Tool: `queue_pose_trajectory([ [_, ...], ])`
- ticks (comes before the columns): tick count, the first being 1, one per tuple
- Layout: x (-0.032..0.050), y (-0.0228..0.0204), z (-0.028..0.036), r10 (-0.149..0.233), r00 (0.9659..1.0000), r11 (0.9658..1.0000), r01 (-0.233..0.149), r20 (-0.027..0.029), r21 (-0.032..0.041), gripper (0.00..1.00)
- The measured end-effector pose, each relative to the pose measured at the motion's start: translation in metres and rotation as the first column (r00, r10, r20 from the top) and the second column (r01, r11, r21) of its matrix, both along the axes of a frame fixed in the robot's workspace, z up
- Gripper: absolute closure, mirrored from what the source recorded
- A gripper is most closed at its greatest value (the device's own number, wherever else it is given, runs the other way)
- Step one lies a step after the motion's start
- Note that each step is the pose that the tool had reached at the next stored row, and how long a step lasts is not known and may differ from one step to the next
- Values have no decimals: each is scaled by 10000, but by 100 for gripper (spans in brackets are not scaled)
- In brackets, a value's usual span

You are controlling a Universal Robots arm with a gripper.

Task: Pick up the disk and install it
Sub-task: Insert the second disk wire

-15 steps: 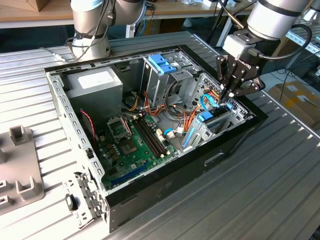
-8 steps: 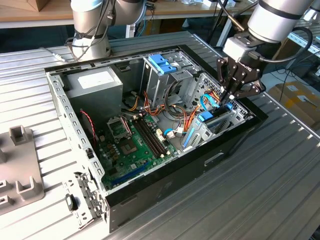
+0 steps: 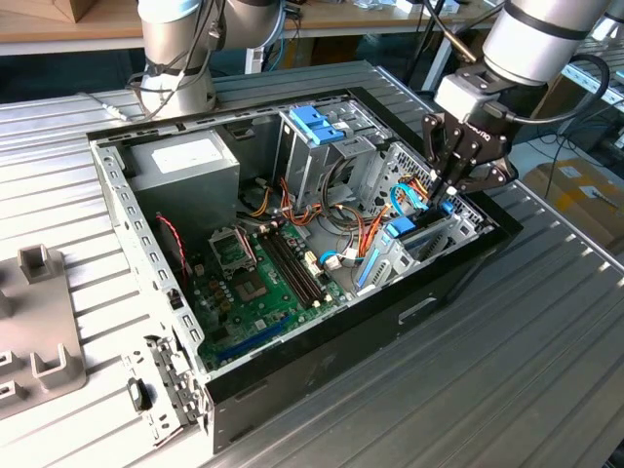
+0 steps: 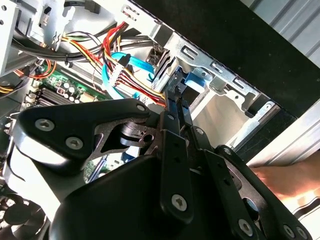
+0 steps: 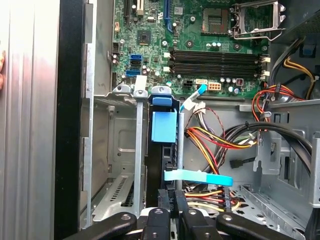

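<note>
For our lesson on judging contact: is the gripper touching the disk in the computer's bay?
Cannot tell. In the first wrist view the gripper sits right at the edge of the disk, but neither contact nor gap shows plainly.

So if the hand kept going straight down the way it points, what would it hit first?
Most likely the disk, standing on edge in the drive bay with its blue tab on top; the hand sits right over its edge. Depth is hard to judge.
</note>
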State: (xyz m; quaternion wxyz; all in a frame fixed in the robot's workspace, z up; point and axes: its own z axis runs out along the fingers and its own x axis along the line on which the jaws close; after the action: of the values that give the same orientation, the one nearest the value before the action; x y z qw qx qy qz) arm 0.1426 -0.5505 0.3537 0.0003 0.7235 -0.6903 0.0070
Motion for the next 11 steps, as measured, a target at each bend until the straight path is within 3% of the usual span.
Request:
queue_pose_trajectory([
  [11,-6,-1,-32,0,10000,10000,0,0,-3,84],
])
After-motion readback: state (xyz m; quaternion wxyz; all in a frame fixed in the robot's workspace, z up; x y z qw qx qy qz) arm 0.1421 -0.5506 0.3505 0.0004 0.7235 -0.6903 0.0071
